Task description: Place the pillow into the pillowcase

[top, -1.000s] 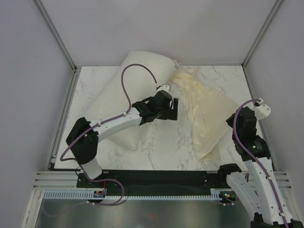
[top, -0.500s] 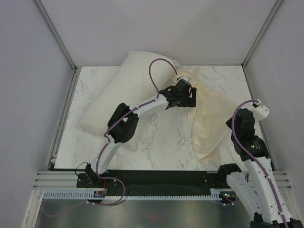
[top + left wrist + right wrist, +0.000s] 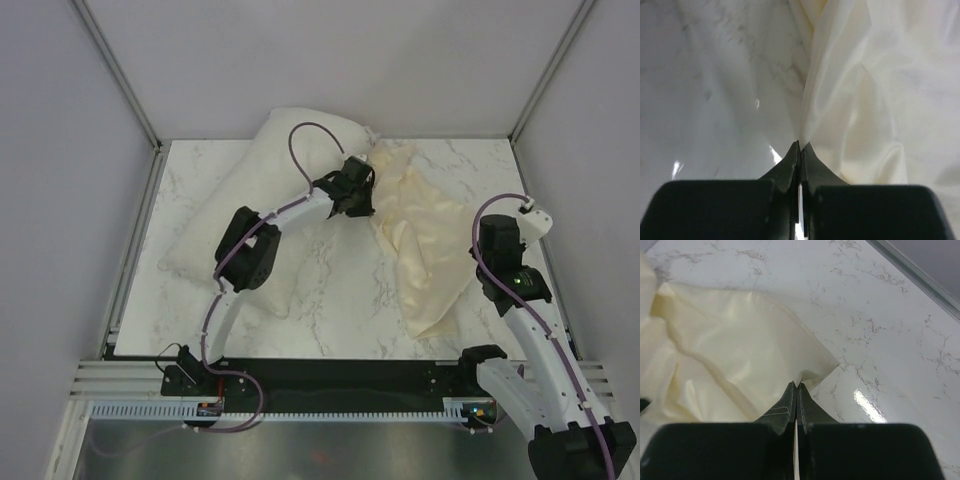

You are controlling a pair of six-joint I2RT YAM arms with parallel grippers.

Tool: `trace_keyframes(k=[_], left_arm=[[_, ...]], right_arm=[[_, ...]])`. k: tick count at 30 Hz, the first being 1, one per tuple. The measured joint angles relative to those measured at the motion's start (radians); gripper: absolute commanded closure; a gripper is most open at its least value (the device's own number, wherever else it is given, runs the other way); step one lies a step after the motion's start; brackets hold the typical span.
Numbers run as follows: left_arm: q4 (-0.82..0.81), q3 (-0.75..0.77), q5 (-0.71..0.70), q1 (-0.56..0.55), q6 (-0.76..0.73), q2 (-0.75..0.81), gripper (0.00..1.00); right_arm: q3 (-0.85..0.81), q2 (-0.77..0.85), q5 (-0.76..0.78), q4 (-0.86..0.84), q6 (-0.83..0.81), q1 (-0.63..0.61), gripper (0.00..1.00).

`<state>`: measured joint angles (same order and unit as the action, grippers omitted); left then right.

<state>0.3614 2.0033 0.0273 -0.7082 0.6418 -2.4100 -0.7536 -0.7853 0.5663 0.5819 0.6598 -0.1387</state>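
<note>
Top external: left arm [image 3: 300, 208] lies across pillow [image 3: 215, 235]; pillowcase [image 3: 425, 250] crumpled alongside, touching

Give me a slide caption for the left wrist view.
Left tool shut on an edge of the cream pillowcase, marble table beside.

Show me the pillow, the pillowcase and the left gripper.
pillow [image 3: 260, 170], top external view, on its plump bare middle.
pillowcase [image 3: 430, 240], top external view, on its wrinkled middle.
left gripper [image 3: 801, 146], left wrist view, at its closed fingertips pinching the pillowcase edge.

walls [image 3: 330, 60]: plain grey panels | table [image 3: 330, 300]: white marble, glossy | frame [image 3: 115, 70]: metal corner posts
</note>
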Motion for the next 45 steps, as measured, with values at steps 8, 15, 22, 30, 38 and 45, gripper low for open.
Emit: trace_keyframes(k=[8, 15, 22, 30, 38, 45], left_arm=[[-0.108, -0.804, -0.205, -0.001, 0.000, 0.846, 0.98], [-0.244, -1.329, -0.364, -0.201, 0.103, 1.193, 0.69], [-0.137, -1.400, -0.469, -0.362, 0.164, 1.171, 0.14], [-0.045, -1.230, -0.553, -0.367, 0.078, 1.131, 0.13], [-0.011, -0.781, -0.579, -0.365, -0.103, 0.765, 0.11], [0.075, -0.393, -0.541, -0.309, -0.258, 0.412, 0.11]], right_arm=[[-0.013, -0.246, -0.055, -0.077, 0.034, 0.119, 1.00], [-0.112, -0.409, -0.126, -0.107, 0.077, 0.338, 1.00], [-0.165, -0.412, -0.187, -0.116, 0.066, 0.406, 0.04], [-0.129, -0.285, -0.462, -0.185, -0.078, 0.367, 0.11], [-0.052, -0.326, -0.627, -0.253, -0.146, 0.256, 0.16], [0.048, -0.349, -0.647, -0.272, -0.151, 0.234, 0.15]])
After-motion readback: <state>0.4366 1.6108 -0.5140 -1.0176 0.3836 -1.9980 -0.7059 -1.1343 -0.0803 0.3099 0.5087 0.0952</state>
